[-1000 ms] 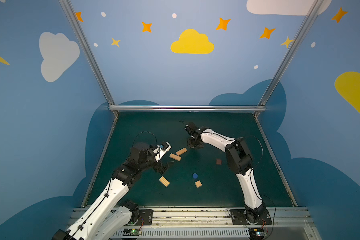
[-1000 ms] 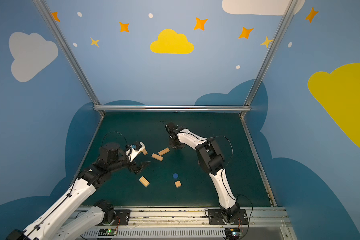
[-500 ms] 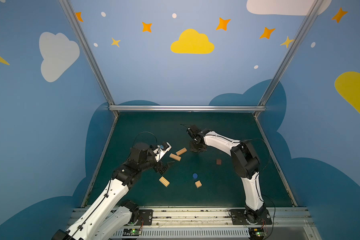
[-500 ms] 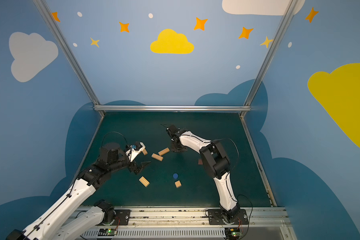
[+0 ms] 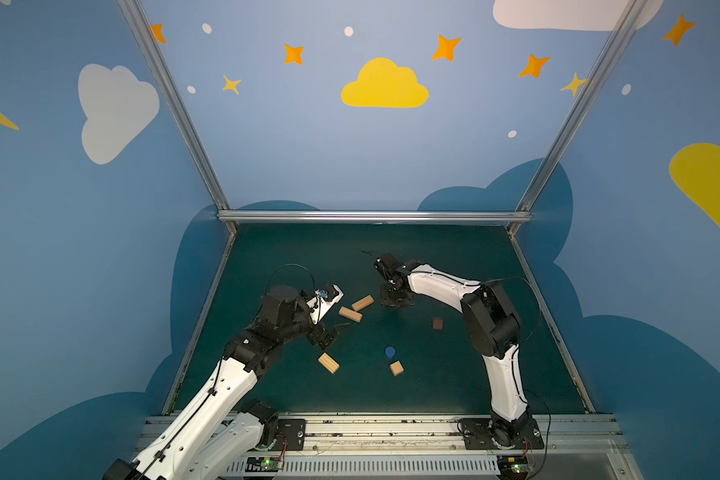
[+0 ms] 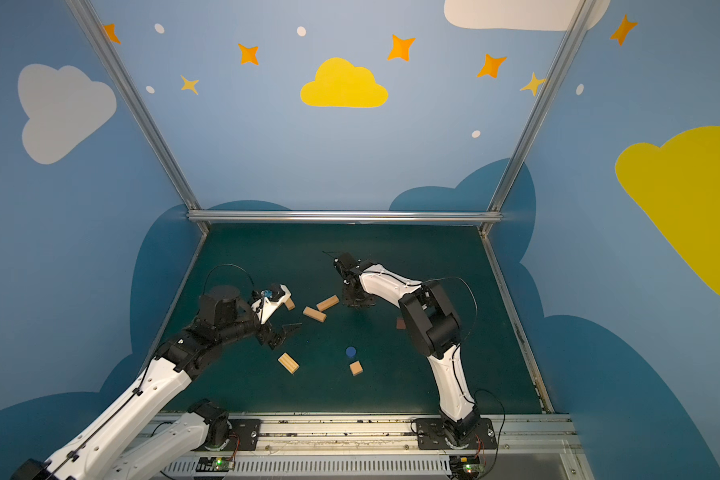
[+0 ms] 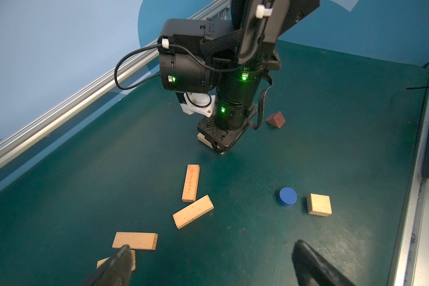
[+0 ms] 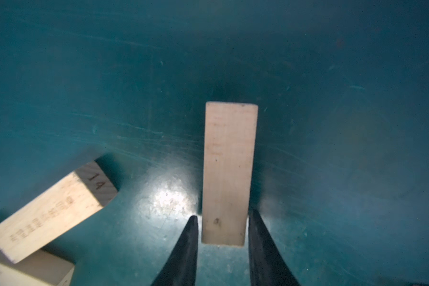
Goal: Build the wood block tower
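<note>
Wood blocks lie loose and flat on the green mat (image 5: pixel 454 374); no wood block tower shows. My right gripper (image 8: pixel 223 215) points down at the mat, open, its fingertips just clear of either side of a tan bar (image 8: pixel 229 161) lying flat between them. In both top views that gripper (image 5: pixel 395 301) (image 6: pixel 358 300) hides the bar. Left of it lie two touching bars (image 5: pixel 362 302) (image 5: pixel 350 313). My left gripper (image 7: pixel 212 247) (image 5: pixel 331 334) hangs wide open and empty over another bar (image 7: pixel 135 240).
A dark reddish-brown block (image 5: pixel 437 323) sits right of centre. Nearer the front are a blue round piece (image 5: pixel 390 352), a tan cube (image 5: pixel 396 368) and a further bar (image 5: pixel 328 363). Metal rails (image 5: pixel 371 216) and blue walls edge the mat.
My right gripper has come slightly forward and down to the mat, and its fingers have parted a little from the tan bar. The left arm has not moved.
</note>
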Tool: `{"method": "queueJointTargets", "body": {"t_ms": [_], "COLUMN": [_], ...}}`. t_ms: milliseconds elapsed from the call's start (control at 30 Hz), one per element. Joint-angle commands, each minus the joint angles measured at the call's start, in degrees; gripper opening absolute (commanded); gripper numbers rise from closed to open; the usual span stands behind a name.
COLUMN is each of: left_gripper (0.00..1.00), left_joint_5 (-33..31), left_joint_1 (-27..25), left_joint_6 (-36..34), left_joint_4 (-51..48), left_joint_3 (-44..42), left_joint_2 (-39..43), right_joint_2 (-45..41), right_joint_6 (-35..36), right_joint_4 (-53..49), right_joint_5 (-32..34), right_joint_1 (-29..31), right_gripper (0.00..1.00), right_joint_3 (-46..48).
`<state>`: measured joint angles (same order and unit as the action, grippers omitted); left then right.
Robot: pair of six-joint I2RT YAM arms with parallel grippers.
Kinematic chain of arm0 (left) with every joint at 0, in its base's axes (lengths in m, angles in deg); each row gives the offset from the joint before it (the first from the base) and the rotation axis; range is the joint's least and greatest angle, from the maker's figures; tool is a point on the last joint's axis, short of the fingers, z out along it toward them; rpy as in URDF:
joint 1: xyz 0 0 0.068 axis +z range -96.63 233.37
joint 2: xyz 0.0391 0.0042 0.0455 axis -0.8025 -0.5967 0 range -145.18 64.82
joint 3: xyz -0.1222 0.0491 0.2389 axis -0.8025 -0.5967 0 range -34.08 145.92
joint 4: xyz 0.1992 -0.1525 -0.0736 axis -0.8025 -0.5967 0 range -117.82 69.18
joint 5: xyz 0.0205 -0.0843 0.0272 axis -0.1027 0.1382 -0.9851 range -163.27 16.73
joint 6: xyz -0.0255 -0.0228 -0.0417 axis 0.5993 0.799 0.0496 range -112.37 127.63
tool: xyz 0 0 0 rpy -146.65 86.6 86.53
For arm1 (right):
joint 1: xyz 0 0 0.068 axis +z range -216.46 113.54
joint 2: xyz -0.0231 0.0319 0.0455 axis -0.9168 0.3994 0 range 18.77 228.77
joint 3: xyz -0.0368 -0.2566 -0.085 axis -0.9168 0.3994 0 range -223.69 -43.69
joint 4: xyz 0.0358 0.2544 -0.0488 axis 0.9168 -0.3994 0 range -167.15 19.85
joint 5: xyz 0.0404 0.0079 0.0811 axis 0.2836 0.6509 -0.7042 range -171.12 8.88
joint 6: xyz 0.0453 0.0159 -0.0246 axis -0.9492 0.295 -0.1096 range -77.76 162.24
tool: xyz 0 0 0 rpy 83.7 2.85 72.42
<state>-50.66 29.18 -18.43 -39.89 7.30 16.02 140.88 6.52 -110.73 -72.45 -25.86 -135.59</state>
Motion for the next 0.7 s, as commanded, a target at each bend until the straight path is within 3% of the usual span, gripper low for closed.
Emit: {"method": "queueJointTargets", "body": {"t_ms": [0, 167, 267, 667], "left_gripper": [1.0, 1.0, 1.0, 1.0], "left_joint_5": [0.3, 0.2, 0.3, 0.3], "left_joint_1": [-0.2, -0.3, -0.3, -0.5], "left_joint_6": [0.1, 0.0, 0.0, -0.2], "left_joint_4": [0.4, 0.4, 0.3, 0.3], "left_joint_3": [-0.3, -0.3, -0.3, -0.3], "left_joint_2": [0.9, 1.2, 1.2, 1.3], "right_joint_2": [-1.2, -1.3, -1.3, -1.5], "right_joint_6": [0.3, 0.2, 0.2, 0.2], "right_joint_4": [0.0, -0.3, -0.4, -1.5], "right_joint_5": [-0.5, -0.3, -0.2, 1.1], "right_joint_1": [-0.3, -0.3, -0.3, -0.3], "right_gripper": [0.33, 0.34, 0.28, 0.22], "right_joint_3": [0.7, 0.7, 0.8, 0.4]}}
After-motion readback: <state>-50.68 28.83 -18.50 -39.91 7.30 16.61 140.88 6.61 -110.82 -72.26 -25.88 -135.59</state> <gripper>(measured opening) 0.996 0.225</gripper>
